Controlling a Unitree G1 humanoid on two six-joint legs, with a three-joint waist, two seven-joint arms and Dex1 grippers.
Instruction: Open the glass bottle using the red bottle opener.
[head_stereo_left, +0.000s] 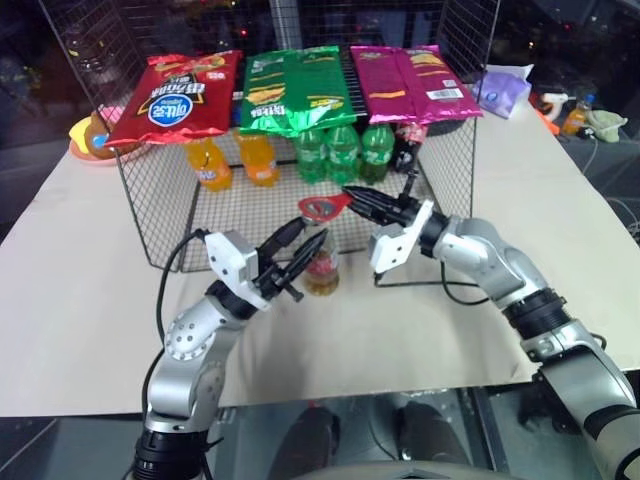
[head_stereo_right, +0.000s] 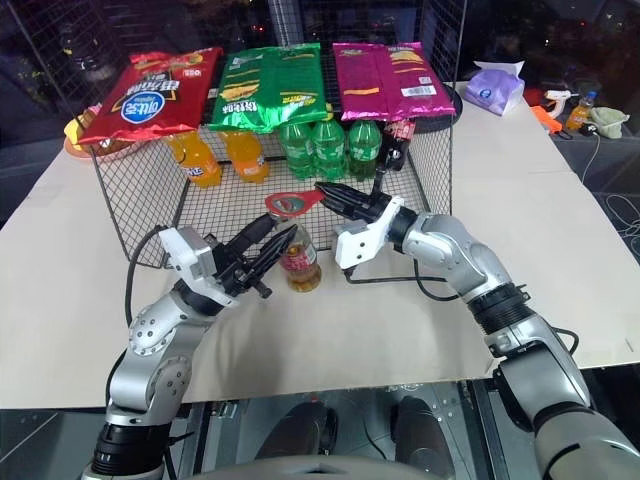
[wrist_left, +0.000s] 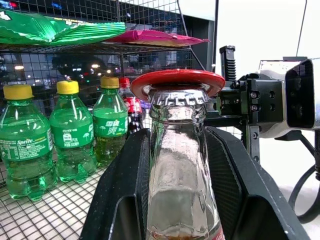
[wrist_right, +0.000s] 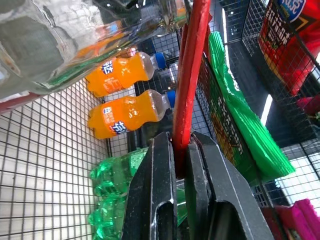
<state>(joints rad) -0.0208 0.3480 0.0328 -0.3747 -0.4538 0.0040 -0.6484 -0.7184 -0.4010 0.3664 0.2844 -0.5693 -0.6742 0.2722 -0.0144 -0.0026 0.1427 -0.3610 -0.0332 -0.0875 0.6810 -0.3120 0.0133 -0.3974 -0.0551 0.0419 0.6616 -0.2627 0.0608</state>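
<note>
We found the left gripper (head_stereo_left: 296, 262) clamped on the glass bottle (head_stereo_left: 322, 265), one finger on each side of the glass, the neck rising between the jaws. The right gripper (wrist_right: 181, 165) had its jaws pinched together on the red bottle opener (head_stereo_left: 325, 207) by the handle. The ring head lay over the bottle's capped mouth, just beyond those jaws.

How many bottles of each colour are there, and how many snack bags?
Green bottles: 3
Orange bottles: 2
Dark cola bottle: 1
Clear glass bottle: 1
Snack bags: 3
Total: 10
</note>
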